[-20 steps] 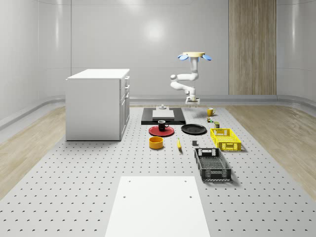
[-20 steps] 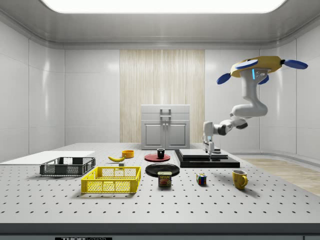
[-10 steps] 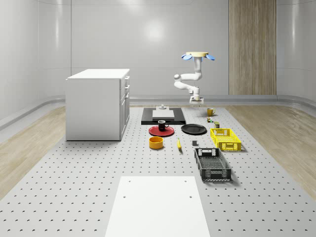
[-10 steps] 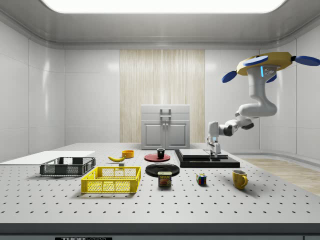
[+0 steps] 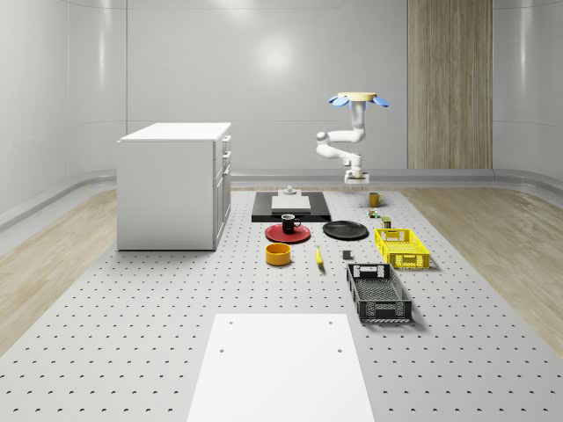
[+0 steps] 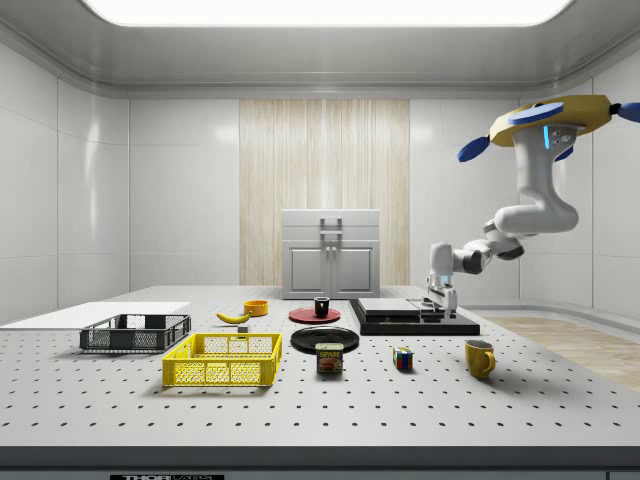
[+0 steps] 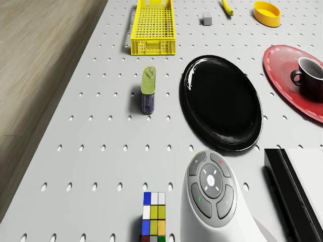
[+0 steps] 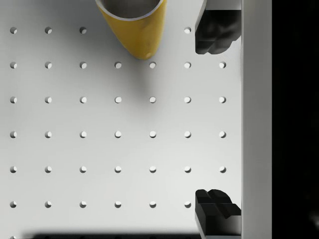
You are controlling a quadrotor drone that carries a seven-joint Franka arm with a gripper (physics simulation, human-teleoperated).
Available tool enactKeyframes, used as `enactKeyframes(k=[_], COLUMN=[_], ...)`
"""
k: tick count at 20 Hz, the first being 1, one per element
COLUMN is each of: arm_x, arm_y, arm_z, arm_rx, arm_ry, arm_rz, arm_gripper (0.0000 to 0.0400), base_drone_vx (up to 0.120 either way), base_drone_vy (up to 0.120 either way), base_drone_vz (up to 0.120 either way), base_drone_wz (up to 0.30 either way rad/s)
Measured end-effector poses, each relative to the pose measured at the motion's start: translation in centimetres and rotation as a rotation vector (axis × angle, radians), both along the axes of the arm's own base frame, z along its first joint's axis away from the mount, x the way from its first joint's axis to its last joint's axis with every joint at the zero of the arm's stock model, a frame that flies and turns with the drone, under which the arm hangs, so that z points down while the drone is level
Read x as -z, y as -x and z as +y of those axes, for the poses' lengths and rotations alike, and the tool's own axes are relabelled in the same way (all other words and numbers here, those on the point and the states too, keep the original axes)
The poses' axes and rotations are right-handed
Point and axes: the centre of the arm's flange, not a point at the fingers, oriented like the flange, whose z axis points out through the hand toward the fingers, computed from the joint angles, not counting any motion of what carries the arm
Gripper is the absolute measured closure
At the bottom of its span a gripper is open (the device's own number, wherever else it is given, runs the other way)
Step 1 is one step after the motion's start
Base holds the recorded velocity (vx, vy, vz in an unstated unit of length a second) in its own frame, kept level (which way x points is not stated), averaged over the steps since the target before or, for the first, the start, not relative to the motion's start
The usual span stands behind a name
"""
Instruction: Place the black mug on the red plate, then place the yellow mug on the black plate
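The quadrotor drone with blue rotors (image 6: pixel 548 118) is hovering high above the far end of the perforated grey table (image 5: pixel 132 352), its white jointed arm (image 6: pixel 520 215) bending down so that the fingers (image 6: pixel 441 300) are hanging just above the table, beside the edge of the flat black and white slab (image 6: pixel 400 318). In the wrist view the two dark fingers (image 8: pixel 214 32) are standing wide apart with nothing between them. The glossy yellow ceramic mug (image 8: pixel 133 22) is sitting upright on the table near the fingers, off to one side of them and not between them. The shiny round black plate (image 7: pixel 222 101) is lying further off from the fingers, and beyond it the small black mug (image 7: pixel 308 73) is already standing on the round red plate (image 7: pixel 285 70).
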Motion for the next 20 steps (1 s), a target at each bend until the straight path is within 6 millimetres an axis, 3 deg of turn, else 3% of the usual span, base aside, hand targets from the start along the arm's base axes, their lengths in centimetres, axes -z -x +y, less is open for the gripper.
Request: enactKeyframes(k=[8,11,20], arm_x=[0.00,0.00,0.00], arm_y=[0.00,0.00,0.00], arm_z=[0.00,0.00,0.00], arm_rx=[0.000,0.000,0.000], arm_ry=[0.000,0.000,0.000], arm_rz=[0.000,0.000,0.000], arm_gripper=[0.0000,0.0000,0.0000], base_drone_vx=[-0.120,0.000,0.000], base_drone_vy=[0.120,0.120,0.107], base_drone_vz=[0.000,-0.027,-0.107], base_drone_wz=[0.000,0.000,0.000])
